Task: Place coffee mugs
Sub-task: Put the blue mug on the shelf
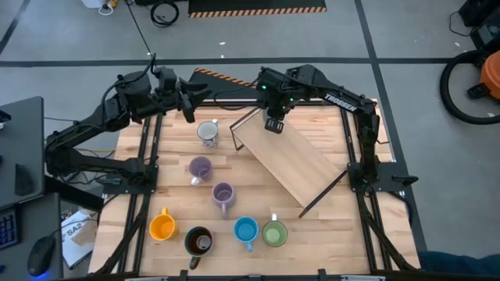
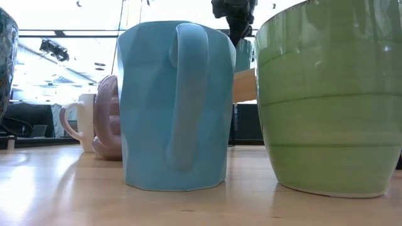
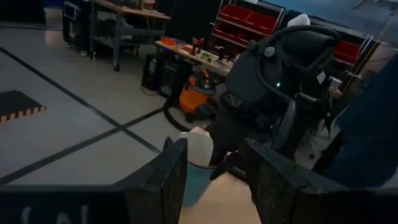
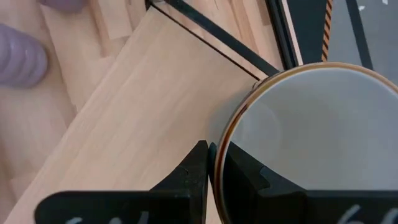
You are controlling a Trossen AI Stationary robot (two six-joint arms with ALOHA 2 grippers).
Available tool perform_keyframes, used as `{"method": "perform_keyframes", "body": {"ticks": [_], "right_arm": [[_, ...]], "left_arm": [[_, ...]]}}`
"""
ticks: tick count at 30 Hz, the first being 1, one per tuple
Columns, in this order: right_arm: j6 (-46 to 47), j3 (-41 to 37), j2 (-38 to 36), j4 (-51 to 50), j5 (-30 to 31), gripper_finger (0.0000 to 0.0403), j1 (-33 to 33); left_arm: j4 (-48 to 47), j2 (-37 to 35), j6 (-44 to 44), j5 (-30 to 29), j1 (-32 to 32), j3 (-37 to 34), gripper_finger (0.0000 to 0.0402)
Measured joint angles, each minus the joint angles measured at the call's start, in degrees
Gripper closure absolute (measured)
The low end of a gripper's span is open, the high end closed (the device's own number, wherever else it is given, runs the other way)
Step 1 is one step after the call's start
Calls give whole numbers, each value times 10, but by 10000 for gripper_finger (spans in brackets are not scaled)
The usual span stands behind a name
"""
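You see a teal mug with a white inside and a thin brown rim pinched at its wall by the right gripper (image 4: 211,163), one finger inside the rim and one outside, the jaws nearly together on the ceramic. In the high view this gripper (image 1: 273,123) hangs over the upper corner of a pale wooden board (image 1: 293,160) that lies slantwise across the right half of the table (image 1: 351,234), framed by thin black bars.

Note the other mugs, all standing on the tabletop to the left of and below the board. A white mug (image 1: 208,133) stands near the far edge, just off the board's corner. Below it you find two lavender mugs, the upper one (image 1: 200,168) and the lower one (image 1: 223,195), close to each other. Along the near edge runs a row: an orange mug (image 1: 162,226), a dark brown mug (image 1: 199,242), a blue mug (image 1: 246,231) and a green mug (image 1: 274,233), the last two just beside each other. In the low view the blue mug (image 2: 176,103) turns its handle to the camera, with the green mug (image 2: 333,100) at its side.

The left gripper (image 1: 190,100) waits over the table's far-left edge, apart from every mug; its fingers (image 3: 161,180) stand spread and hold nothing.
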Motion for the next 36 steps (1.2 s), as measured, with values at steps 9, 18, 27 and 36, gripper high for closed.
{"method": "perform_keyframes", "body": {"ticks": [9,18,27,36], "right_arm": [[-19,-52,0,31,-19,359,-12],[-33,-66,-2,50,-23,349,-13],[-33,-64,-1,47,-24,315,-13],[-41,-64,-1,47,-24,280,-13]], "left_arm": [[0,7,-11,-5,-4,0,239],[0,11,-15,-5,-4,0,239],[-1,11,-15,-5,-4,0,239],[-1,11,-16,-4,-4,0,239]]}}
